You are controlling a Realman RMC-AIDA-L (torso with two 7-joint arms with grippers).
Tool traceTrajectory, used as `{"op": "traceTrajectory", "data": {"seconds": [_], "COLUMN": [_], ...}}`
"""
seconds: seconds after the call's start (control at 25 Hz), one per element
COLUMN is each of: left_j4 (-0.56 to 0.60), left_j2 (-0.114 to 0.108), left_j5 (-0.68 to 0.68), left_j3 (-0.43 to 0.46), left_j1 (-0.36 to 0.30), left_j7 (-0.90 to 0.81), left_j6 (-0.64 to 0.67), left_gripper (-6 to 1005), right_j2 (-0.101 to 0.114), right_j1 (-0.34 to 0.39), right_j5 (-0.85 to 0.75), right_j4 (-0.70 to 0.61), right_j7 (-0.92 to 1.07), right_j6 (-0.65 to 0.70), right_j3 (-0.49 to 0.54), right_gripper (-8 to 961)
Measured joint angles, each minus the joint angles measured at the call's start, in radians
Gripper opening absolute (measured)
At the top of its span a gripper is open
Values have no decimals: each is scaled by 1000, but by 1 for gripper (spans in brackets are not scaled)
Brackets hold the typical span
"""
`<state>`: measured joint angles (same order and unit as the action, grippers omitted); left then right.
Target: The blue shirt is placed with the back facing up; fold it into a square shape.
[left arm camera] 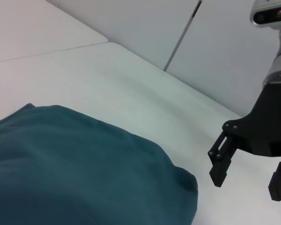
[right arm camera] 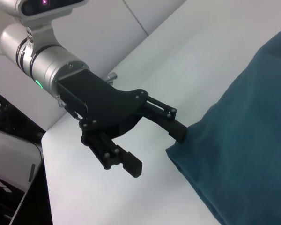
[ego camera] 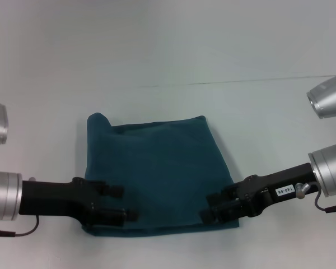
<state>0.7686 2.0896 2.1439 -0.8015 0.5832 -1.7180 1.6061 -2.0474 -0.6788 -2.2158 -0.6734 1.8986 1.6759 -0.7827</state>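
Head view: dark teal-blue soft-fabric shirt (ego camera: 157, 174), already folded to a rough square, lying mid-way along the near edge of the white tabletop (ego camera: 168, 56). Black left gripper (ego camera: 121, 202) at its near-left corner, black right gripper (ego camera: 211, 205) at its near-right corner, both spread, likely placed for one more fold.

Left wrist view: right gripper (left arm camera: 248, 176) parted, holding nothing, just beside the cloth.

Right wrist view: left gripper (right arm camera: 161, 145) wide, hovering above the shirt's edge. Nothing obstructing.
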Motion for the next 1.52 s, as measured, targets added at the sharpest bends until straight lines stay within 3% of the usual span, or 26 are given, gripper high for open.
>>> {"op": "traceTrajectory", "data": {"seconds": [1.52], "left_j4": [15], "left_j2": [4], "left_j5": [-3], "left_j3": [2], "left_j1": [-3], "left_j7": [3], "left_j6": [-20], "left_gripper": [823], "right_j2": [1], "right_j1": [-3], "right_j5": [2], "right_j4": [2], "right_j7": [-2], "right_j6": [0], "right_j3": [0], "right_gripper": [724]}}
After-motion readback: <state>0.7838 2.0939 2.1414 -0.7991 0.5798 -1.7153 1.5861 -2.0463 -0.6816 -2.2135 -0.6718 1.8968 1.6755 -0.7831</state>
